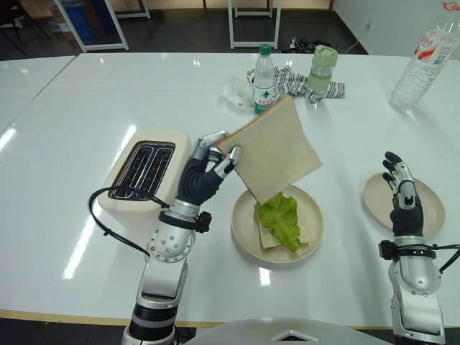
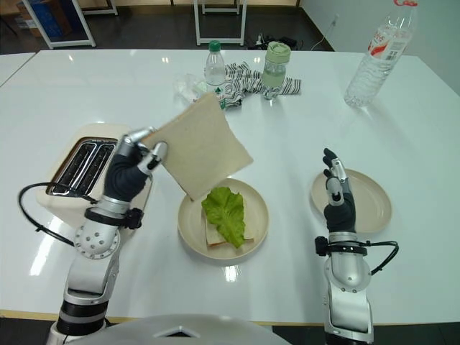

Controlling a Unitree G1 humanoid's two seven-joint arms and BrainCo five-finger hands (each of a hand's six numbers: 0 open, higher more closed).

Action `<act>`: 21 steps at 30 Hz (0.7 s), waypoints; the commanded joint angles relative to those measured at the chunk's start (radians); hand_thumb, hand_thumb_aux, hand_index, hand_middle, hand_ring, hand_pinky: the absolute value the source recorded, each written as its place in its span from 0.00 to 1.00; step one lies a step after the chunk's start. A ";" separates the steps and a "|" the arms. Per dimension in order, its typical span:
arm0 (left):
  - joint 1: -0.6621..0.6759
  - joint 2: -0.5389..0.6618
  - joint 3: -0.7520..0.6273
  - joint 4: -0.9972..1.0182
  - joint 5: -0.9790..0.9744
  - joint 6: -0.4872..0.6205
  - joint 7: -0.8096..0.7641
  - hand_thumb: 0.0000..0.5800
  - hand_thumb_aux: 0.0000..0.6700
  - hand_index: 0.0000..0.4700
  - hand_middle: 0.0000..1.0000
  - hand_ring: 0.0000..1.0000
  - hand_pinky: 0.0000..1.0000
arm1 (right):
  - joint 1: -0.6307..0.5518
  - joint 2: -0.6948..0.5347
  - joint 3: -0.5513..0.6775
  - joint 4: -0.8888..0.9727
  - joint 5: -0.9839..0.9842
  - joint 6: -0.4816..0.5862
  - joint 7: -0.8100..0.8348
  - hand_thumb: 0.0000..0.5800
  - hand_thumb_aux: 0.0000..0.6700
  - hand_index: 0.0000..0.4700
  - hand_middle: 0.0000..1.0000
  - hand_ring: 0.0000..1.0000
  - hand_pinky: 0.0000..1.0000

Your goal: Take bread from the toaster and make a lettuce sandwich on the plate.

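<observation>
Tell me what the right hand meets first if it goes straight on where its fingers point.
Probably the empty plate beside the right hand; if it clears that, bare table beyond. Height unclear.

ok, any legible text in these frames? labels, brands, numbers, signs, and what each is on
No text can be read.
Green-capped bottle: printed green and white label, too small to read.
Large clear bottle: red and white label, too blurred to read.
Toaster, bread slice, plate, second plate: no print visible.
</observation>
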 commanded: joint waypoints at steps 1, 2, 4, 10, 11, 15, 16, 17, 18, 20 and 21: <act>-0.018 0.028 -0.026 0.117 -0.049 0.040 -0.109 1.00 1.00 1.00 1.00 1.00 1.00 | -0.005 -0.001 -0.024 0.020 0.015 0.004 0.002 0.00 0.00 0.00 0.00 0.00 0.00; -0.027 0.029 -0.032 0.144 -0.052 0.043 -0.128 1.00 1.00 1.00 1.00 1.00 1.00 | -0.003 0.002 -0.023 0.023 0.011 0.001 0.001 0.00 0.00 0.00 0.00 0.00 0.00; -0.053 0.020 -0.041 0.210 -0.048 0.043 -0.151 1.00 1.00 1.00 1.00 1.00 1.00 | 0.001 0.007 -0.017 0.031 0.001 -0.004 -0.001 0.00 0.00 0.00 0.00 0.00 0.00; -0.110 0.003 -0.067 0.334 -0.039 0.046 -0.200 1.00 1.00 1.00 1.00 1.00 1.00 | 0.011 0.014 -0.005 0.033 -0.013 -0.006 -0.003 0.00 0.00 0.00 0.00 0.00 0.00; -0.117 0.003 -0.072 0.349 -0.030 0.043 -0.206 1.00 1.00 1.00 1.00 1.00 1.00 | 0.013 0.015 -0.004 0.033 -0.015 -0.006 -0.003 0.00 0.00 0.00 0.00 0.00 0.00; -0.136 -0.003 -0.084 0.401 -0.021 0.034 -0.223 1.00 1.00 1.00 1.00 1.00 1.00 | 0.018 0.018 -0.002 0.033 -0.020 -0.007 -0.001 0.00 0.00 0.00 0.00 0.00 0.00; -0.144 -0.002 -0.087 0.421 -0.017 0.032 -0.228 1.00 1.00 1.00 1.00 1.00 1.00 | 0.020 0.019 -0.001 0.033 -0.021 -0.007 -0.002 0.00 0.00 0.00 0.00 0.00 0.00; -0.151 -0.001 -0.089 0.440 -0.015 0.029 -0.236 1.00 1.00 1.00 1.00 1.00 1.00 | 0.021 0.020 0.000 0.033 -0.022 -0.007 -0.002 0.00 0.00 0.00 0.00 0.00 0.00; -0.158 0.000 -0.091 0.457 -0.015 0.028 -0.242 1.00 1.00 1.00 1.00 1.00 1.00 | 0.022 0.021 0.001 0.034 -0.023 -0.007 -0.002 0.00 0.00 0.00 0.00 0.00 0.00; -0.171 0.006 -0.098 0.493 -0.011 0.030 -0.261 1.00 1.00 1.00 1.00 1.00 1.00 | 0.022 0.021 0.003 0.035 -0.024 -0.008 -0.002 0.00 0.00 0.00 0.00 0.00 0.00; -0.175 0.008 -0.099 0.506 -0.009 0.029 -0.268 1.00 1.00 1.00 1.00 1.00 1.00 | 0.023 0.021 0.004 0.036 -0.025 -0.008 -0.002 0.00 0.00 0.00 0.00 0.00 0.00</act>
